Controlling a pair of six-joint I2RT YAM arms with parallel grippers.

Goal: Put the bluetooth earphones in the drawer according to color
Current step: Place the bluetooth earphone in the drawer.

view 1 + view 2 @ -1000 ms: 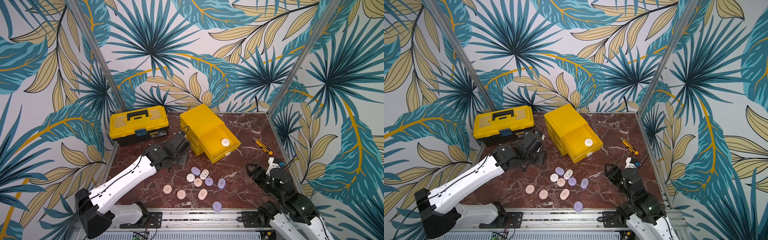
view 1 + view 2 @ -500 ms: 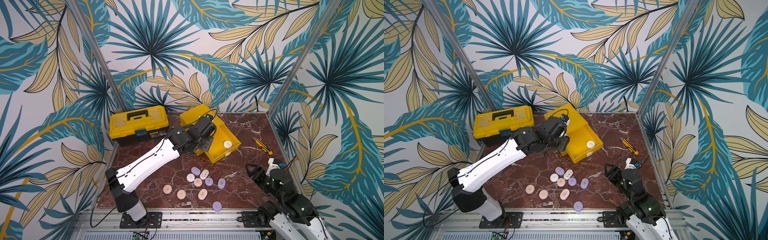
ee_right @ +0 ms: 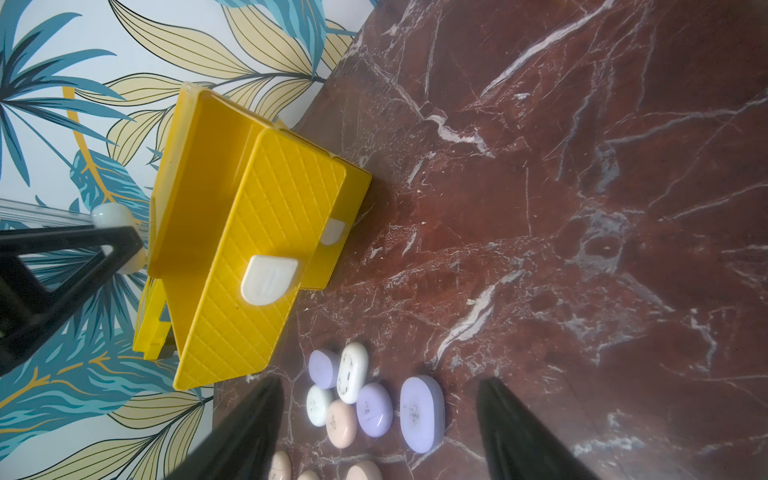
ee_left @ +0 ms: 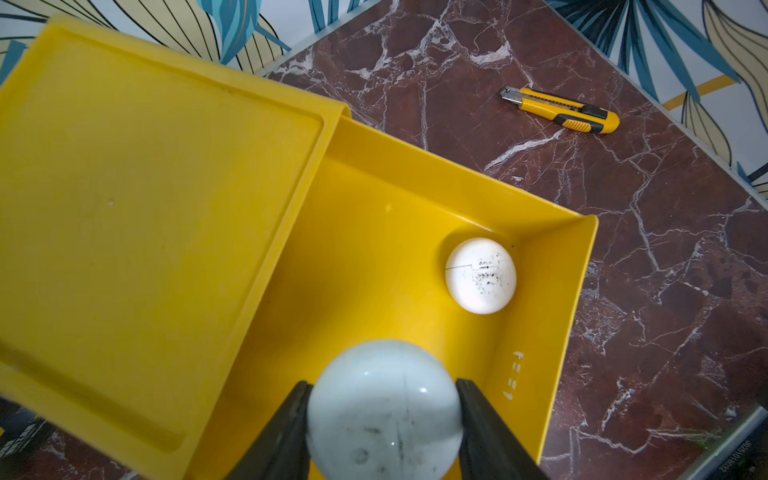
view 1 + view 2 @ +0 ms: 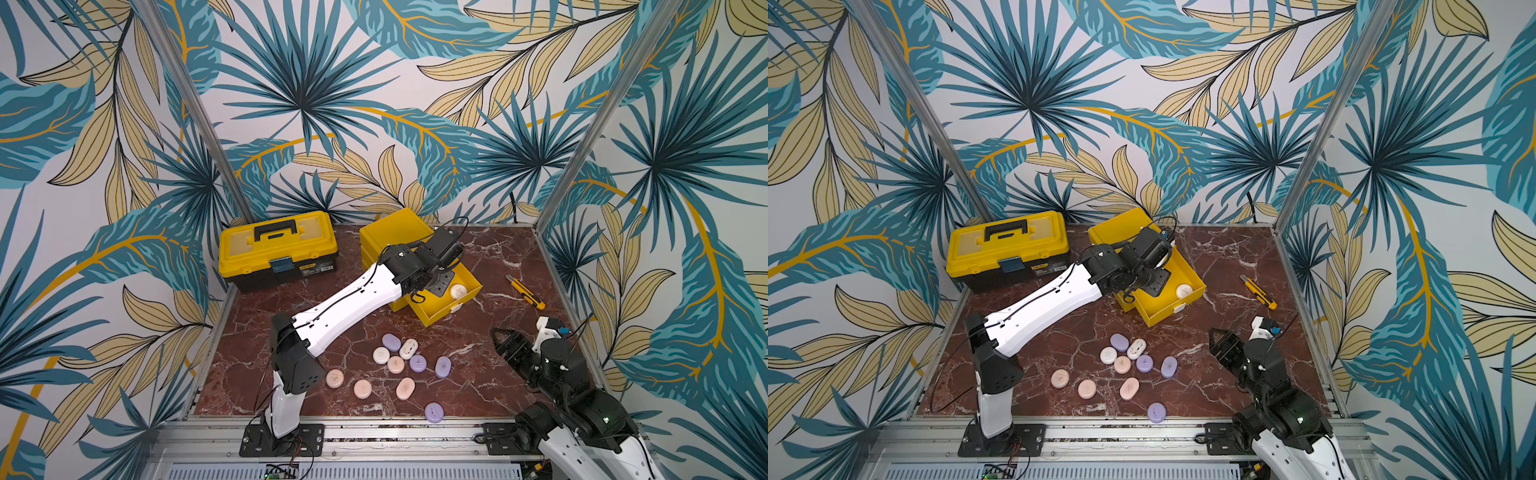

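left gripper [image 4: 383, 384] now over open drawer [image 4: 374, 249]

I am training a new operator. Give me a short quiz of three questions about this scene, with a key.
1. True or false: the left gripper holds a white earphone case over the open drawer.
2. How many cases lie inside that drawer?
3. Choose one. The right gripper is: A) open and empty; B) shut; C) out of view.
Key: 1 true; 2 one, a white case; 3 A.

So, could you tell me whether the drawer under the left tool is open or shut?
Open: drawer pulled out, white case lying inside.
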